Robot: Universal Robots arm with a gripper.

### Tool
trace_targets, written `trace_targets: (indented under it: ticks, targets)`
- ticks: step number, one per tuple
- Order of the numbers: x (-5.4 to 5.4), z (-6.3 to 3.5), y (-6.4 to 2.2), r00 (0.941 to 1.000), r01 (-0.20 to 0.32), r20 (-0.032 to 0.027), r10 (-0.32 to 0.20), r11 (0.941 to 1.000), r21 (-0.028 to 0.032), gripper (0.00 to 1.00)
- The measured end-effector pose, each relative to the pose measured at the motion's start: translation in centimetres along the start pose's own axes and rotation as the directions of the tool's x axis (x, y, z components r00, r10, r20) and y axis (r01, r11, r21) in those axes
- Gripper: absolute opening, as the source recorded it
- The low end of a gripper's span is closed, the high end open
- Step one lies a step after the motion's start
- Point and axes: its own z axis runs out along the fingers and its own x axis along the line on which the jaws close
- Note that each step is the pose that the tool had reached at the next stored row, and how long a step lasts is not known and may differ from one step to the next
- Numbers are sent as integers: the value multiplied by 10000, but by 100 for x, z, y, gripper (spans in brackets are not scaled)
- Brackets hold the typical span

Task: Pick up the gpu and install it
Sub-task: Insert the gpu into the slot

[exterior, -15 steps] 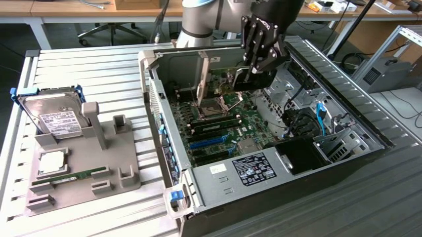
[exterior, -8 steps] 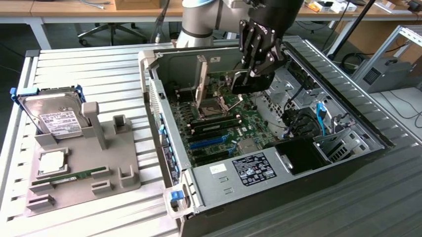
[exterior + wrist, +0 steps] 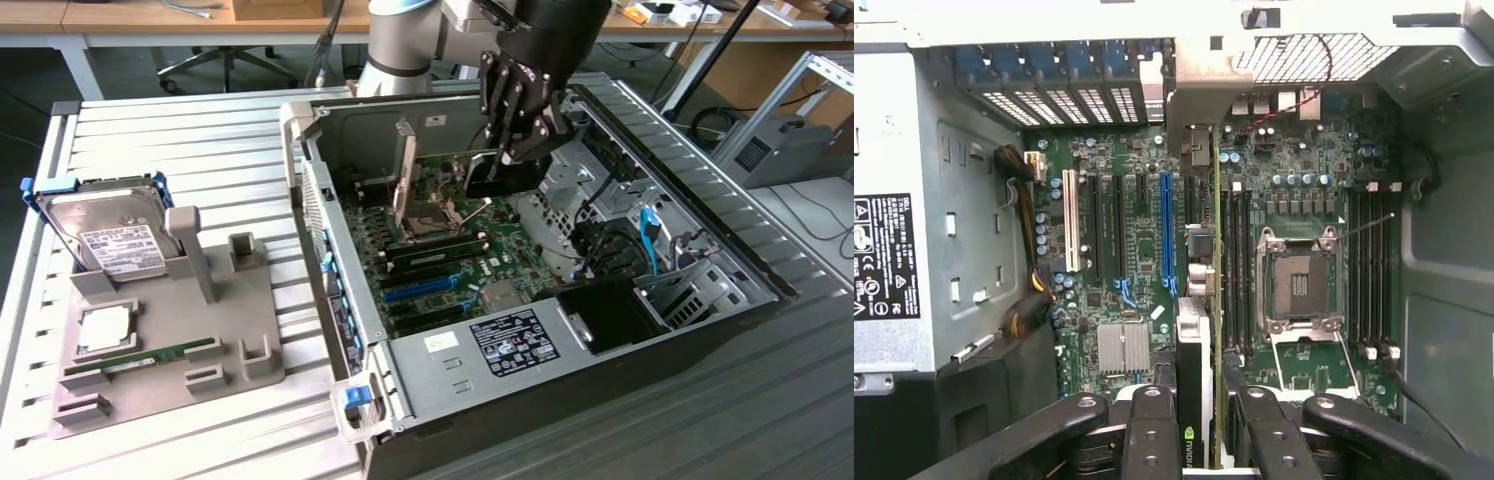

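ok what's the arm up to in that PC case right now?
The gripper is shut on the gpu, holding it on edge inside the open PC case, low over the motherboard beside the CPU socket. Its bracket end points toward the case's rear slots. Whether it is seated I cannot tell. The hard drive sits in the grey fixture outside the case.

A robotics lab: robot arm (image 3: 400, 45) over an open computer (image 3: 441, 380) on a slatted bench (image 3: 160, 120), desks (image 3: 120, 18) and chair (image 3: 220, 62) behind.
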Motion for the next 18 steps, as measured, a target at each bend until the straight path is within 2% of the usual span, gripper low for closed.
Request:
trace_targets:
  ticks: [4, 7, 15, 17, 18]
  targets:
    - [0, 5, 0, 10000, 0, 4, 0, 10000, 2, 28]
    - [0, 95, -2, 10000, -1, 14, 1, 10000, 1, 28]
    - [1, 231, -3, 10000, 1, 30, -1, 10000, -1, 28]
    - [32, 237, 2, 10000, 1, 39, -1, 10000, 0, 28]
    - [83, 273, 16, 10000, 4, 49, -4, 10000, 0, 28]
